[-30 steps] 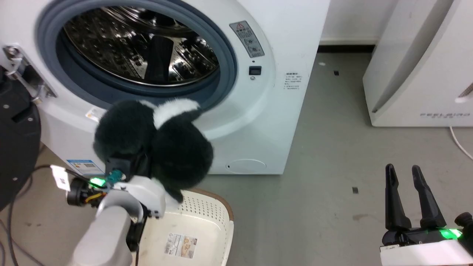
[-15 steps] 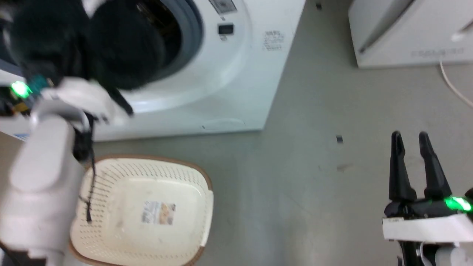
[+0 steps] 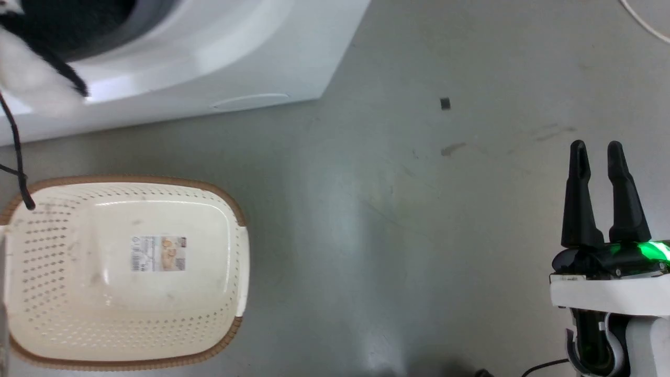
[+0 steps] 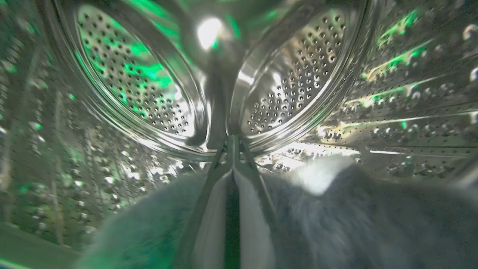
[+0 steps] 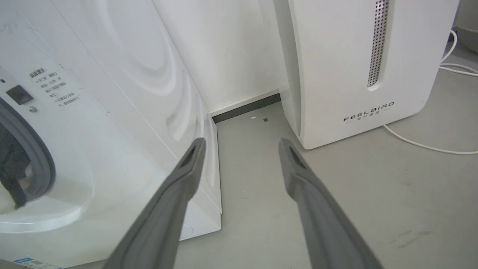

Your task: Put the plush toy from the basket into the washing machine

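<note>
At the washing machine (image 4: 298, 74): my L hand (image 4: 232, 140), fingers pinched on the plush toy (image 4: 336, 209), inside its drum. R hand (image 3: 596, 149), fingers apart, waits beside it. Risk: fur snags at release, toy drags back out.

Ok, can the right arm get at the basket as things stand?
Probably, though it's a stretch: the right gripper, fingers open, has only floor between it and the basket, which sits far over on the robot's left side.
</note>
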You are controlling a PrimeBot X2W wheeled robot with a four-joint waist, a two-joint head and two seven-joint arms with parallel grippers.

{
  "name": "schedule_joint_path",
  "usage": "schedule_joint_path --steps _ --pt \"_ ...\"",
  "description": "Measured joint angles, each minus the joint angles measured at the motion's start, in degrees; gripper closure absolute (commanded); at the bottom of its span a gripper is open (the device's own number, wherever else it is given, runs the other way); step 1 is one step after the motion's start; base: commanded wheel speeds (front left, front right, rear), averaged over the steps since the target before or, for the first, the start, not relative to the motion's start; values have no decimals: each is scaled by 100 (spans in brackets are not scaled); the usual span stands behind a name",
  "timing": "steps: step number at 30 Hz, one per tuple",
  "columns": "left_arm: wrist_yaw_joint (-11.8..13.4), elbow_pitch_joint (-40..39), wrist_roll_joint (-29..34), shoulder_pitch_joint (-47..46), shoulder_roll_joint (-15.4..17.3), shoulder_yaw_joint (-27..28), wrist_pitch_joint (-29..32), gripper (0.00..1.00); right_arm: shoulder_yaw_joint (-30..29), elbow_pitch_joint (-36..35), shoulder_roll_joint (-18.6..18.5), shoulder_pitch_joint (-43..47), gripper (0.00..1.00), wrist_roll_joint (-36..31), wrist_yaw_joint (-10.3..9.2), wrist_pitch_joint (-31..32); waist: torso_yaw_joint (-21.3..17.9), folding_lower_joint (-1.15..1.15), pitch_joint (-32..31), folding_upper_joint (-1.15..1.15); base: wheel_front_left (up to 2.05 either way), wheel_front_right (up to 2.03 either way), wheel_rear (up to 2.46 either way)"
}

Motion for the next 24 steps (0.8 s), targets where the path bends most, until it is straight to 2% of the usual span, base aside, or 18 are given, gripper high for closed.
schedule_joint_path --steps 6,16,17,18,24 --pt "-96 378 5 -603 201 29 -32 100 35 -8 0 -4 0 2 0 0 -253 0 405 0 0 0 0" --pt "-45 220 -1 -633 132 179 -47 100 25 -2 0 -69 0 -9 0 0 -206 0 472 0 0 0 0" --pt "-57 255 -24 -616 102 203 -47 55 20 -2 0 -77 0 -9 0 0 -191 0 456 0 0 0 0" --pt "-59 263 -33 -588 79 208 -47 0 7 -1 0 -81 0 -10 0 0 -174 0 437 0 0 0 0" --pt "-58 194 -54 -72 -64 344 -45 0 -11 146 0 -59 0 -56 0 0 -68 0 128 0 0 0 0"
